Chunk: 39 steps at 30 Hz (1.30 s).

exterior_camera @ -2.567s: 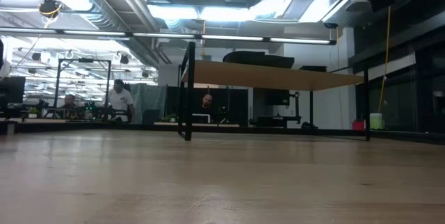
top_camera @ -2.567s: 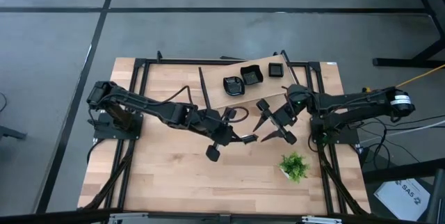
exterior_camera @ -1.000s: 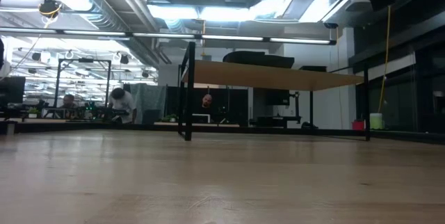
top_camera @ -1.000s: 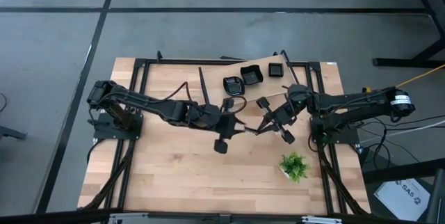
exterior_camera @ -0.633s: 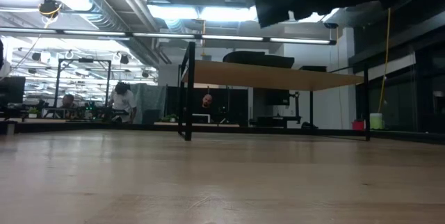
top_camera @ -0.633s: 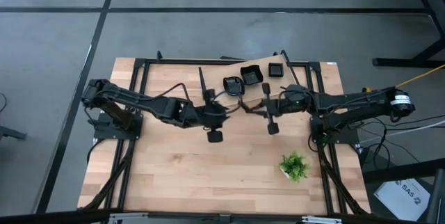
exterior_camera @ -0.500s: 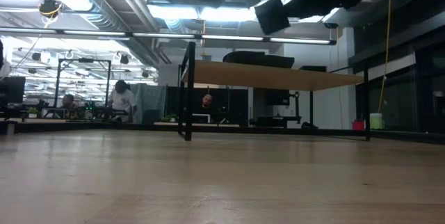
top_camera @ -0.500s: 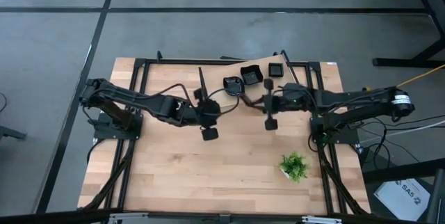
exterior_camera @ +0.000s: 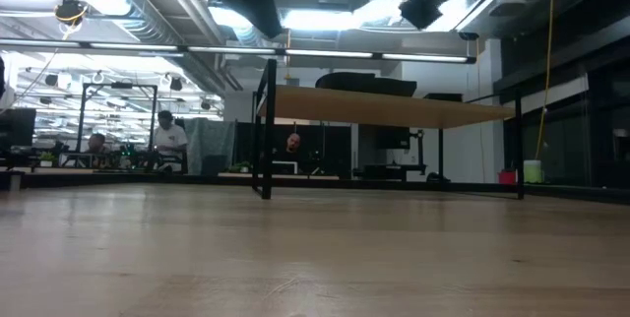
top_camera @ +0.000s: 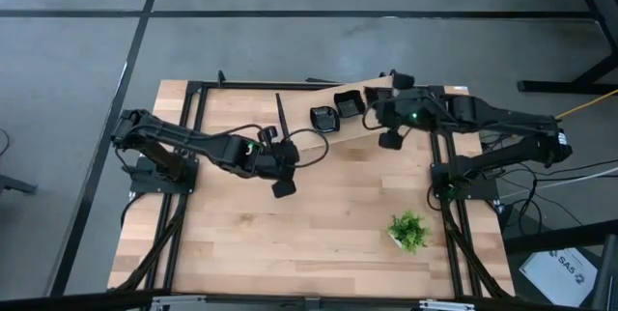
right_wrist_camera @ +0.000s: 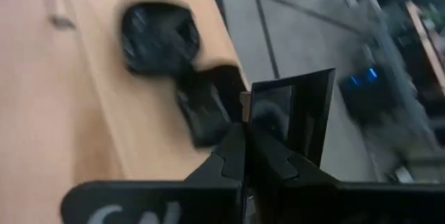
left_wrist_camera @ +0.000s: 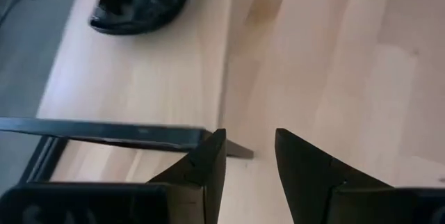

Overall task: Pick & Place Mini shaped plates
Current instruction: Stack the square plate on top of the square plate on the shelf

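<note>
We saw a raised shelf [top_camera: 386, 98] standing at the far edge of the tabletop [top_camera: 241, 243]. On the shelf two plates were plain to us: a rounded plate [top_camera: 323, 119] at the end of the shelf nearest the left arm, and a square plate [top_camera: 348, 104] just beside it, toward the right arm.

The right tool [right_wrist_camera: 245, 130] was over the shelf, on the other side of the square plate from the rounded one. Its fingers were pressed together on a flat glossy square plate [right_wrist_camera: 290, 113], which stood on edge between them in the right wrist view. In that view two blurred dark plates lay on the shelf beyond it.

The left tool [left_wrist_camera: 249, 160] hung above the bare tabletop, in front of the shelf and near its rounded-plate end. Its fingers were spread apart with nothing between them.

A small green plant [top_camera: 408, 230] stood on the tabletop, well apart from the shelf, on the right arm's side.
</note>
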Each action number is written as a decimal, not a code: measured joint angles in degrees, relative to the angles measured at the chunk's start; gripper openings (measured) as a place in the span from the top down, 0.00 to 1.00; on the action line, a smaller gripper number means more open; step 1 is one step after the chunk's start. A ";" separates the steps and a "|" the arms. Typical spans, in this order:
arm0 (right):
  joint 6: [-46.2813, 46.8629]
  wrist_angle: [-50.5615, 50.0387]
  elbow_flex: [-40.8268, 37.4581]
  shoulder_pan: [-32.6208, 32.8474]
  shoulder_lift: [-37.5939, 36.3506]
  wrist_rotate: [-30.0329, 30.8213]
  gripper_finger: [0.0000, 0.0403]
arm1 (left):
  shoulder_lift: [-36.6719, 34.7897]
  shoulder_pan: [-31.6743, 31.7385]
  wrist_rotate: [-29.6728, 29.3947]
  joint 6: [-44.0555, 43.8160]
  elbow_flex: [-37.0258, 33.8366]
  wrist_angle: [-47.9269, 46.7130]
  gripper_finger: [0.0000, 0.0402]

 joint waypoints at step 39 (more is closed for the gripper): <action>4.49 -9.71 -2.25 -18.46 12.94 -0.66 0.97 | 0.00 -7.56 2.91 -2.96 0.00 -0.55 0.71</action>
